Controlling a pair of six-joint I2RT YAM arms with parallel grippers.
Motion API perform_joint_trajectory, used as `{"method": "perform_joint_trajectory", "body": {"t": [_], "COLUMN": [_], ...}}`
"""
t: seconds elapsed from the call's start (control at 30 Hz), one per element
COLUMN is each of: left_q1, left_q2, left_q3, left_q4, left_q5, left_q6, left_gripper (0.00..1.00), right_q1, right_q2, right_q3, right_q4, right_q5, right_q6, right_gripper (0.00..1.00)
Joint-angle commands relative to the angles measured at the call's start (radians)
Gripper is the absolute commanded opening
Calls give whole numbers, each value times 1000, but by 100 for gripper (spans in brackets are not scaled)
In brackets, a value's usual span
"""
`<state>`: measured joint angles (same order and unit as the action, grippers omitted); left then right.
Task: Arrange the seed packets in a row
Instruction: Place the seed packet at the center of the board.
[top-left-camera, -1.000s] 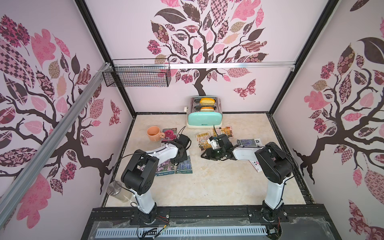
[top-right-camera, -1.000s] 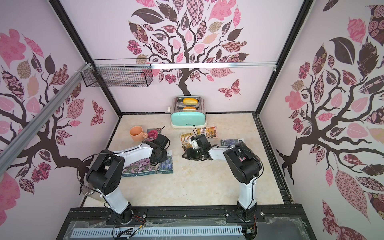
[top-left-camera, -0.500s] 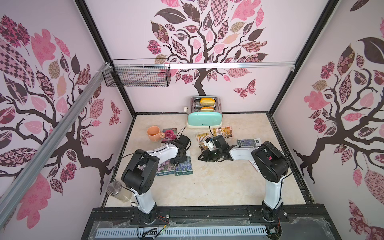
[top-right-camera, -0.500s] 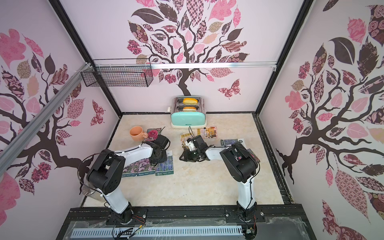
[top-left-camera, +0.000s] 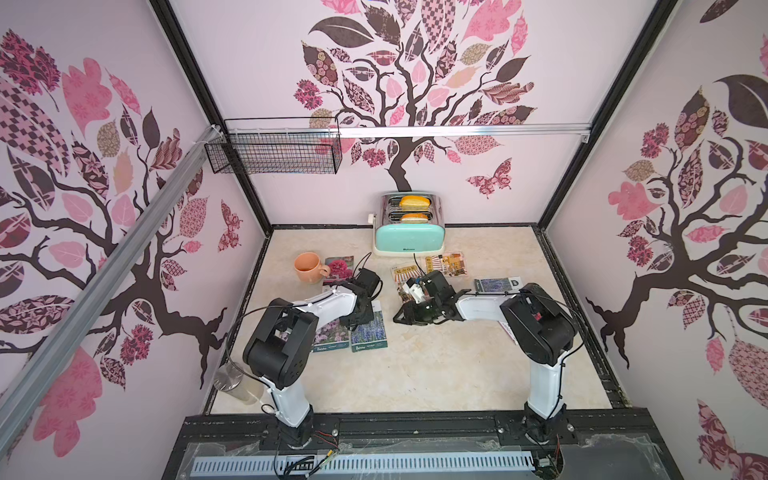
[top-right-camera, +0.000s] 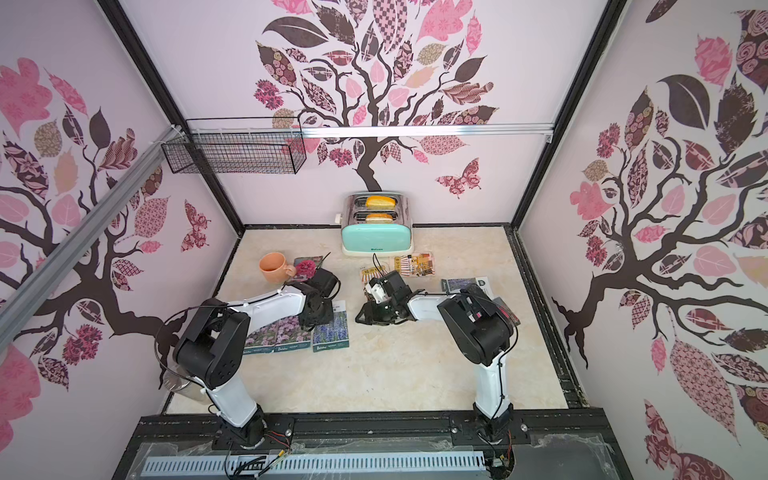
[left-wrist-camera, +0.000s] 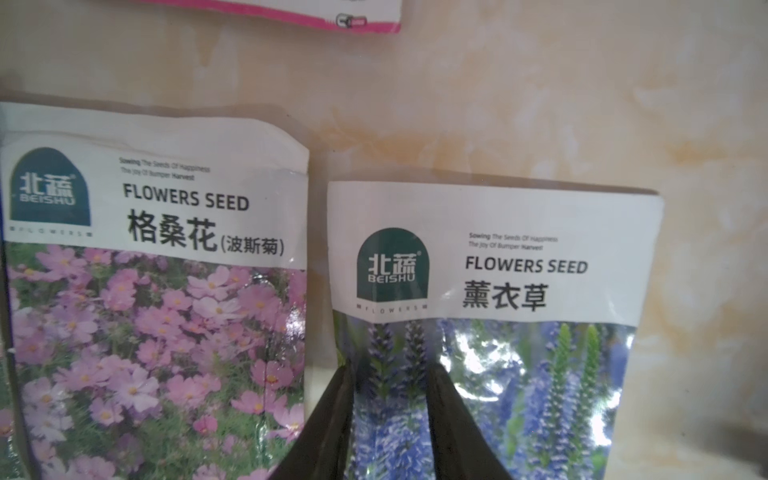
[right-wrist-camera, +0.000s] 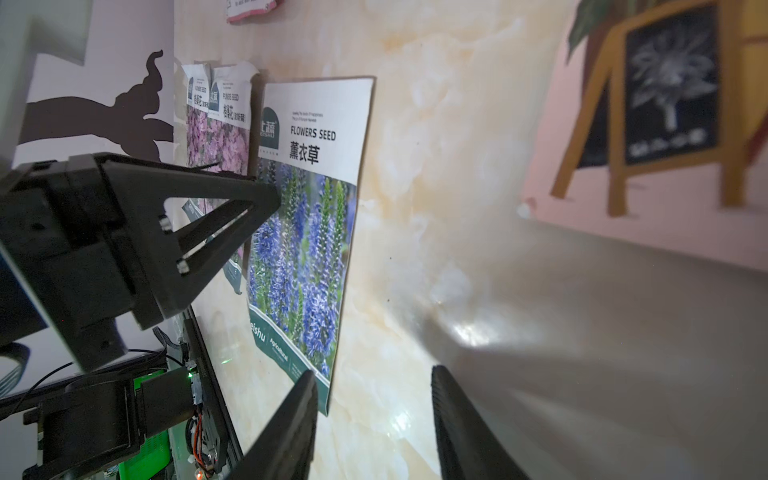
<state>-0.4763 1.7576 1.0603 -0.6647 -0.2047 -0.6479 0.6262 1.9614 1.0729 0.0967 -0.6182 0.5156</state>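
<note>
**Packets partly rowed; both grippers empty**

Containers:
- Mint toaster (top-left-camera: 409, 237) stands at the back wall, with one bread slice (top-left-camera: 414, 202) in each of its two slots.
- Orange mug (top-left-camera: 307, 268) stands upright, left of centre. Cannot tell whether anything is in it.
- Wire basket (top-left-camera: 276, 153) hangs on the back wall rail.
- Clear glass (top-left-camera: 232, 380) sits at the near left corner. Contents not discernible.

Seed packets:
- Two pink-flower packets (top-right-camera: 276, 334) and a lavender packet (top-left-camera: 368, 330) lie flat side by side, near left. The wrist view shows a thin gap between pink and lavender.
- Magenta packet (top-left-camera: 340, 266) lies just beside the mug.
- Two orange shopfront packets (top-left-camera: 446, 264) lie in front of the toaster.
- Second lavender packet (top-left-camera: 496, 284) lies to the right.

Tools:
- Left gripper (left-wrist-camera: 390, 374) has its fingers narrowly apart, tips down over the near lavender packet. It grips nothing; contact is unclear.
- Right gripper (right-wrist-camera: 372, 374) lies low over bare table, its fingers moderately apart with nothing between them.
</note>
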Motion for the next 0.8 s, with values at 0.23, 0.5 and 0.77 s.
{"method": "perform_joint_trajectory", "body": {"t": [0.23,0.5,0.77], "left_q1": [1,-1,2], "left_q2": [-50,-127,-270], "left_q3": [10,5,-8], "left_q4": [-37,-36,-58], "left_q5": [-44,-38,-89], "left_q6": [-1,-1,-16], "left_gripper": [38,38,40], "right_q1": [9,23,63], "right_q2": [29,37,50], "right_q3": [25,12,-22], "right_q4": [-10,7,76], "right_q5": [-25,-25,-20], "right_q6": [-14,-4,58], "right_gripper": [47,46,45]}}
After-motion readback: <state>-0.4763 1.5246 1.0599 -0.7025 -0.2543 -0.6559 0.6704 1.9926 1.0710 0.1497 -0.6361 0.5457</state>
